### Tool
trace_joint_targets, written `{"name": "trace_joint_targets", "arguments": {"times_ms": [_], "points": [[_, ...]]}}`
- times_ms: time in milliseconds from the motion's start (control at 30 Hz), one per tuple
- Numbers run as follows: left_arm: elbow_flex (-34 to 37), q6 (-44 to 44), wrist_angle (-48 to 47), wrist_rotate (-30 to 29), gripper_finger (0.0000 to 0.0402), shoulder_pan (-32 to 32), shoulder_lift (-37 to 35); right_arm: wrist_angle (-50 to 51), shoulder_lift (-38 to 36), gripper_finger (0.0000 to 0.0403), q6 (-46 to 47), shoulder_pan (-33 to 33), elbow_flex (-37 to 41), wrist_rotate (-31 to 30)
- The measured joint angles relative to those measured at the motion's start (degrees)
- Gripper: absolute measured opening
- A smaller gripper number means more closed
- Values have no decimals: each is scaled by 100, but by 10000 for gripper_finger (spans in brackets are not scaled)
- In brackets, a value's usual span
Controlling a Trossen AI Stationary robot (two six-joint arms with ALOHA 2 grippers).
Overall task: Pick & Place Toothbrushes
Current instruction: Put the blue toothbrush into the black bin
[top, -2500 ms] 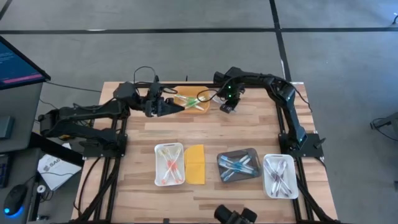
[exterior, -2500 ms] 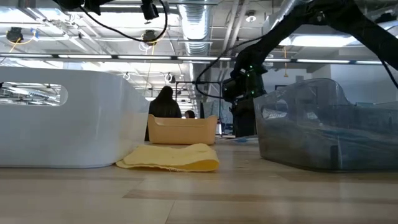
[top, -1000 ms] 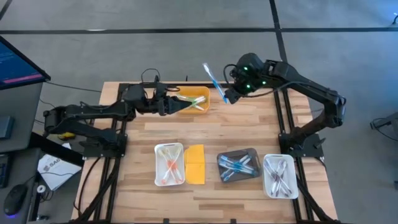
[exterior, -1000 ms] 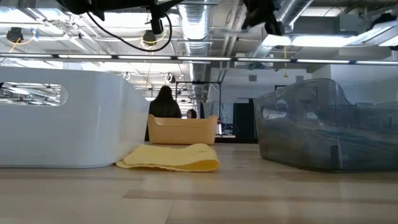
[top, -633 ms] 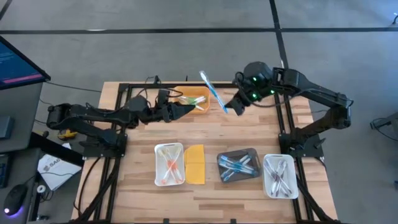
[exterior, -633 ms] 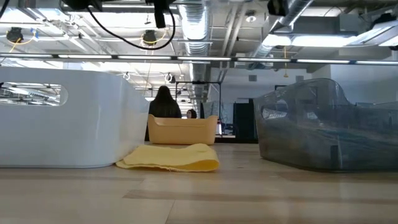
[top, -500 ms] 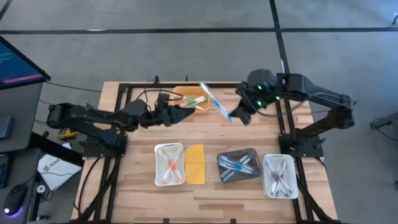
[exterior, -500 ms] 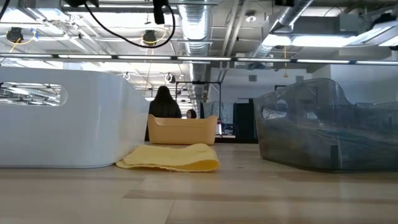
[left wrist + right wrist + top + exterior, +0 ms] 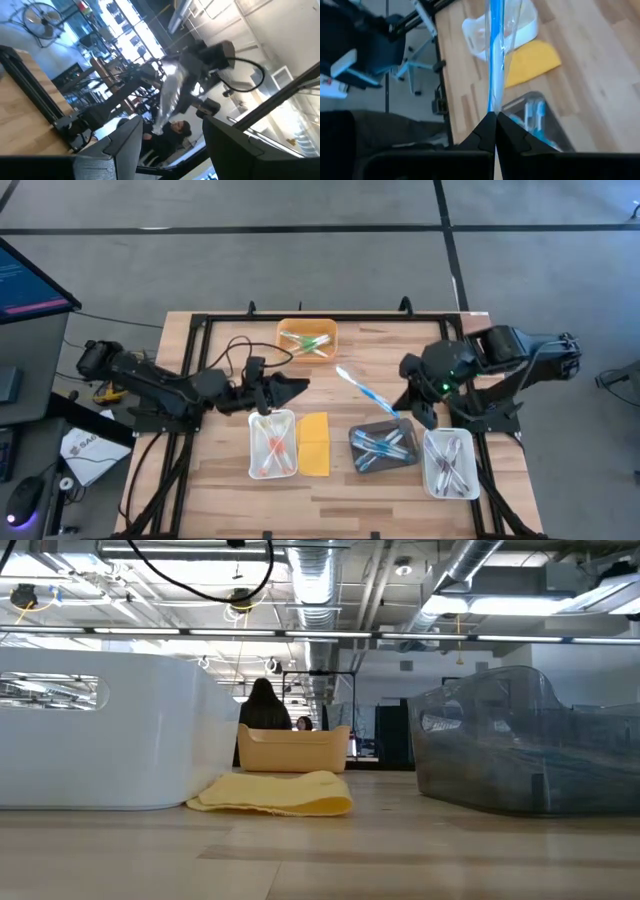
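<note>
A blue toothbrush (image 9: 362, 391) is held aloft by one end in the right pincer (image 9: 398, 408), fully closed on it; the brush slants up and away from the pincer, above the bare boards just beside the grey tray (image 9: 384, 446). In the right wrist view the blue shaft (image 9: 495, 55) is seen running straight out from the pinched fingertips (image 9: 487, 131), with the grey tray below it. The end grip probably leaves the length free to be tipped in.

Blue brushes (image 9: 380, 448) are already lying in the grey tray, so colour sorting is judged: pink and orange ones in the white tray (image 9: 272, 443), pale ones in the clear tray (image 9: 450, 463) at the right end. A few green and pale brushes remain in the orange bin (image 9: 306, 340) at the far edge of the table (image 9: 380, 360). A yellow cloth (image 9: 313, 443) lies flat beside the white tray.

The left pincer (image 9: 290, 388) hangs above the white tray, jaws half open, nothing between them.
</note>
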State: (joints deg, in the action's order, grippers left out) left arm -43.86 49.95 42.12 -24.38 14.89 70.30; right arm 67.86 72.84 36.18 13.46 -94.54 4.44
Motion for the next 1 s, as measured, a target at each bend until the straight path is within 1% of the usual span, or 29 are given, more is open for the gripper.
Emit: {"name": "trace_joint_targets", "arguments": {"times_ms": [100,200,467,600,700,833,933,1000], "points": [[0,-62,6,-368,204,204,-2,43,26,0,128,294,0,-22],[0,-131,16,-563,204,322,-2,128,63,0,242,560,2,-173],[0,-131,40,-670,204,442,-4,122,55,0,567,1012,0,-510],[-2,-127,159,-944,204,555,103,108,55,0,684,1159,0,-704],[0,-113,470,-1035,204,645,409,25,55,0,731,1214,0,-780],[-15,-106,1469,-1036,204,731,1082,-29,55,0,743,1273,0,-804],[-221,23,1974,-977,204,737,1664,-35,55,0,744,1341,0,-888],[-438,151,2092,-823,204,737,2002,25,55,0,698,1392,0,-896]]}}
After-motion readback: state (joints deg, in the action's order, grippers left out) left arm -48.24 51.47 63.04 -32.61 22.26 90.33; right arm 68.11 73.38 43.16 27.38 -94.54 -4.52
